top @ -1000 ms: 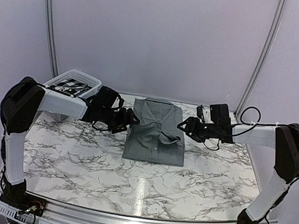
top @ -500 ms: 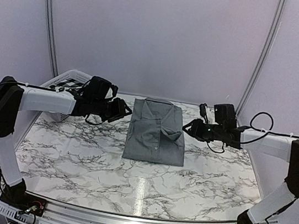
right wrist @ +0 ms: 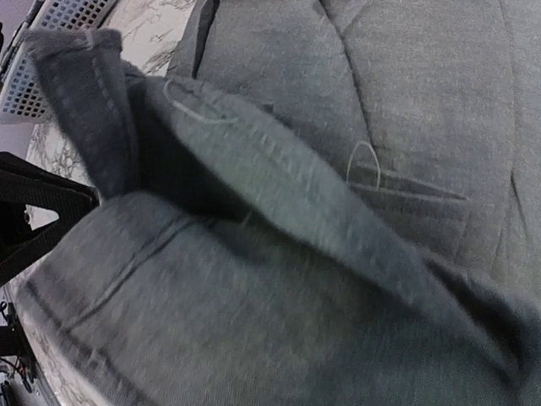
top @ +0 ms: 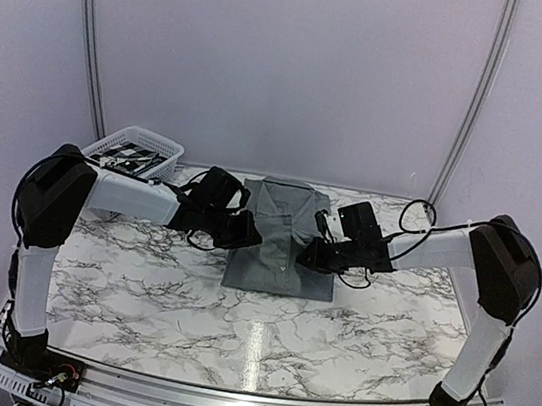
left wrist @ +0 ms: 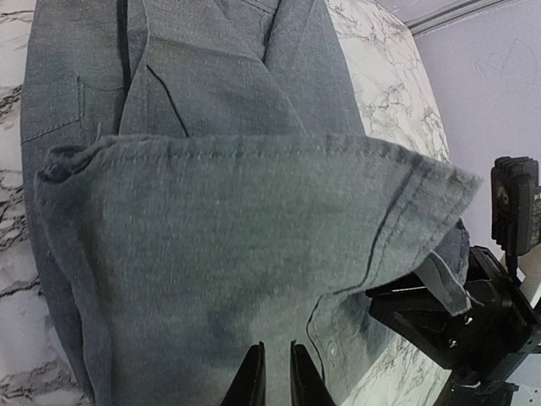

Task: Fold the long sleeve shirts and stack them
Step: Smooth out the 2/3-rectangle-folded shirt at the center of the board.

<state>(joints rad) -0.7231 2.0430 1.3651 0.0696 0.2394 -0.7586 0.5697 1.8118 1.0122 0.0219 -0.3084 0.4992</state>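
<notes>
One plain grey long sleeve shirt (top: 286, 205) lies folded on the marble table, collar towards the back. My left gripper (top: 250, 232) reaches in from the shirt's left side and my right gripper (top: 306, 255) from its right, meeting over the middle. In the left wrist view the left gripper (left wrist: 275, 348) has its jaws nearly together, pinching grey cloth (left wrist: 211, 220), and a hemmed fold stands raised across to the right gripper (left wrist: 456, 330). In the right wrist view bunched shirt cloth (right wrist: 254, 296) covers that gripper's fingers.
A white plastic basket (top: 137, 149) holding dark patterned items stands at the back left, also showing in the right wrist view as the basket (right wrist: 59, 34). The marble table (top: 253, 332) stretches towards me in front of the shirt. Purple walls enclose the back and sides.
Both grippers moved inwards from beside the shirt onto its middle, and their jaws closed from wide to nearly together on the cloth.
</notes>
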